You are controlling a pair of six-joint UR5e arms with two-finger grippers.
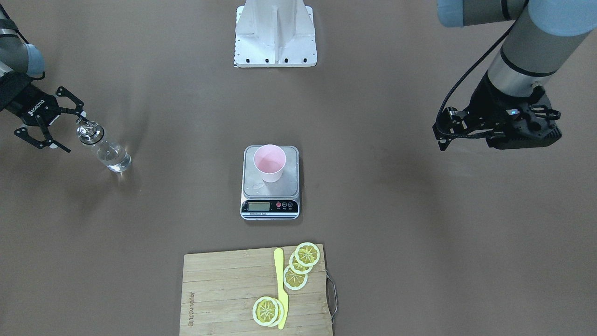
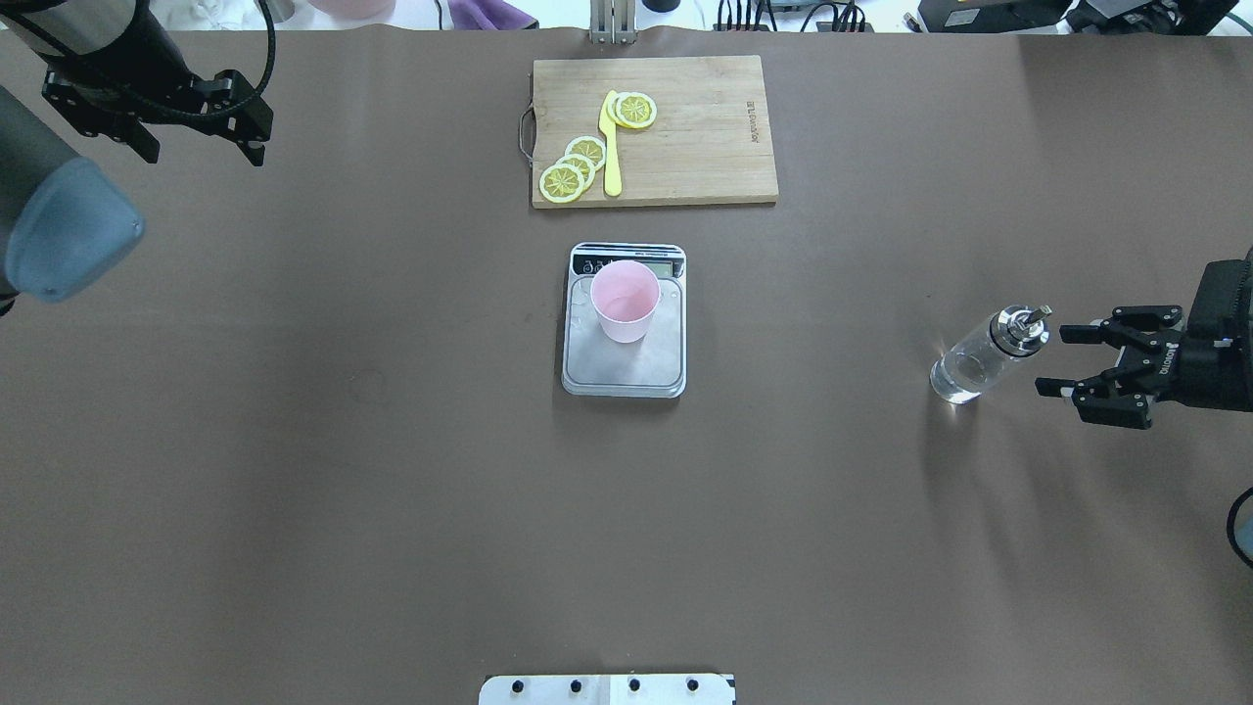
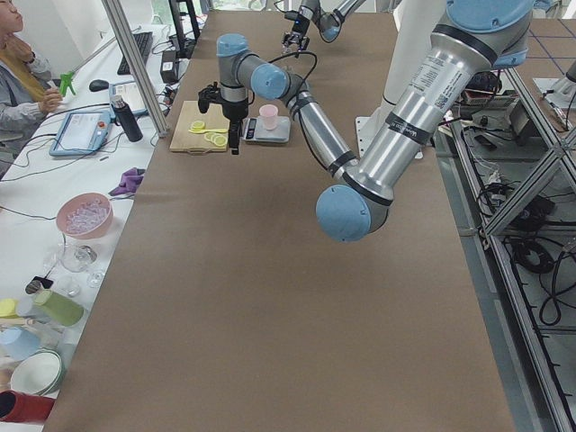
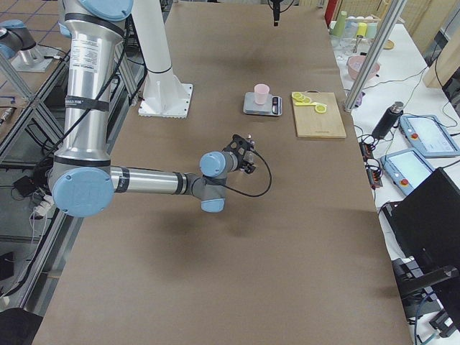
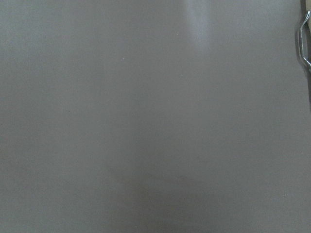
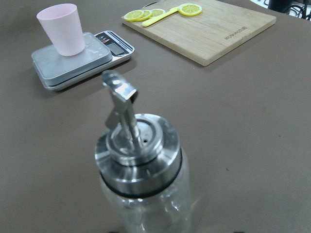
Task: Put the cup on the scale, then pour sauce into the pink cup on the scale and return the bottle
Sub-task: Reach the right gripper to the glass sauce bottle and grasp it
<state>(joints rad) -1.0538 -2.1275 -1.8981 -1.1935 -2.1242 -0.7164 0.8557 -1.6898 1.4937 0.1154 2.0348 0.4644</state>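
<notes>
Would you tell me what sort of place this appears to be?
Most likely a robotics lab staging a mock kitchen task: an arm pedestal bolted to the table, teach pendants alongside, and a scale and cutting board as props.

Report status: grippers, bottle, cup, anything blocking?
Right gripper open beside bottle, not gripping. Left gripper raised far off, open and empty. Cup upright on scale. Nothing between bottle and scale.
</notes>
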